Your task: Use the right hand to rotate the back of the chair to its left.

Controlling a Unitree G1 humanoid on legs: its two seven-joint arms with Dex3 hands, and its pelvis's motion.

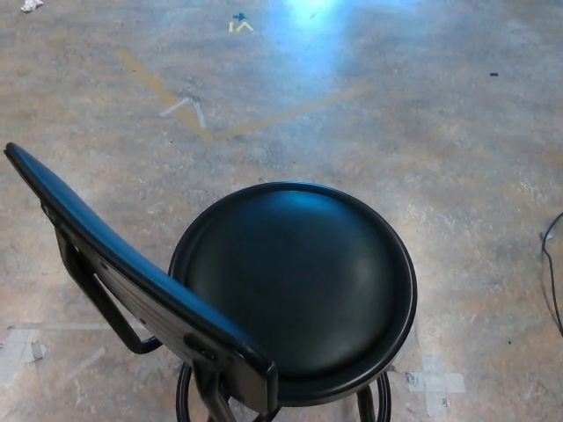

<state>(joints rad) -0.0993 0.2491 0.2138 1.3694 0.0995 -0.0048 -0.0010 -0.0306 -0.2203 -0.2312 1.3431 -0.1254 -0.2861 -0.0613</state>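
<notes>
One black chair (264, 299) is standing on the floor (422, 114); one dark cable (552, 272) is lying at the floor's right edge.

A glossy black plastic-looking seat (295, 286) and smooth, satin backrest (132, 272) on dark metal tubing (97, 303), above a mottled, polished concrete floor (396, 105).

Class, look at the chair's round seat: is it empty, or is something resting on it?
Empty. The seat shows only smooth black surface and glare, with nothing lying on it and no hand touching it.

Workshop-like: tape-marked concrete floor (369, 114)
</notes>
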